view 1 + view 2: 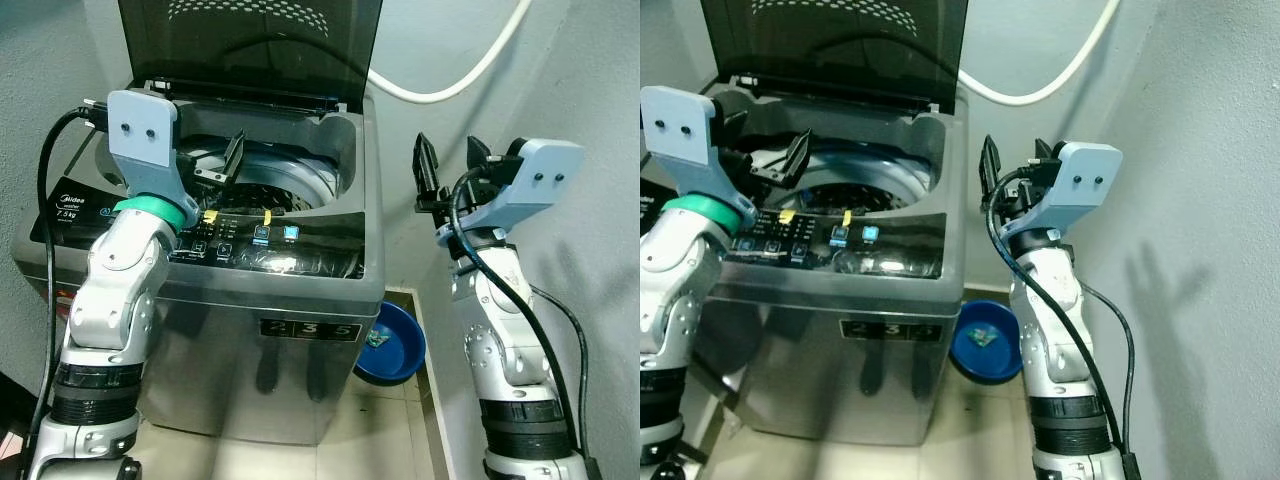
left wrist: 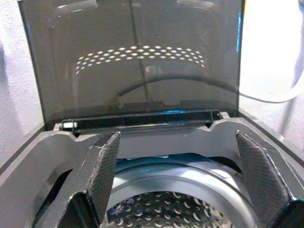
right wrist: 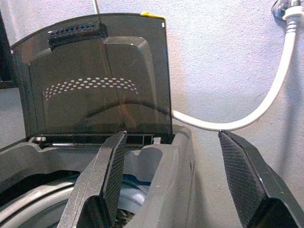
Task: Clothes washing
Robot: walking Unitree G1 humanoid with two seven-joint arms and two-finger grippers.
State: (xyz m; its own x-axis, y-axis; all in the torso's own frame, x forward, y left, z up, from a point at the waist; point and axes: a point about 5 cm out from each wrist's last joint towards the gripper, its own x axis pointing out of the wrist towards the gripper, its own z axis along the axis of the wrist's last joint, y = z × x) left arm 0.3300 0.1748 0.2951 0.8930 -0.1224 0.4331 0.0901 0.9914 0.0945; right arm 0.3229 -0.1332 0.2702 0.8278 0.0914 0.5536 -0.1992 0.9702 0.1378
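Note:
A grey top-loading washing machine [image 1: 300, 300] stands before me with its dark tinted lid [image 1: 250, 45] raised upright. Inside it I see the perforated steel drum [image 2: 190, 206], and no clothes can be made out there. My left gripper [image 1: 215, 160] is open and hovers over the front left of the drum opening, nothing between its fingers [image 2: 107, 166]. My right gripper [image 1: 450, 165] is open too, held in the air just off the machine's right side at rim height, with empty fingers [image 3: 107, 175].
A control panel [image 1: 265, 240] with blue buttons and yellow stickers runs along the machine's front edge. A blue basin [image 1: 395, 345] sits on the tiled floor at the machine's right foot. A white hose [image 1: 450, 85] hangs along the grey wall behind, and walls close in on both sides.

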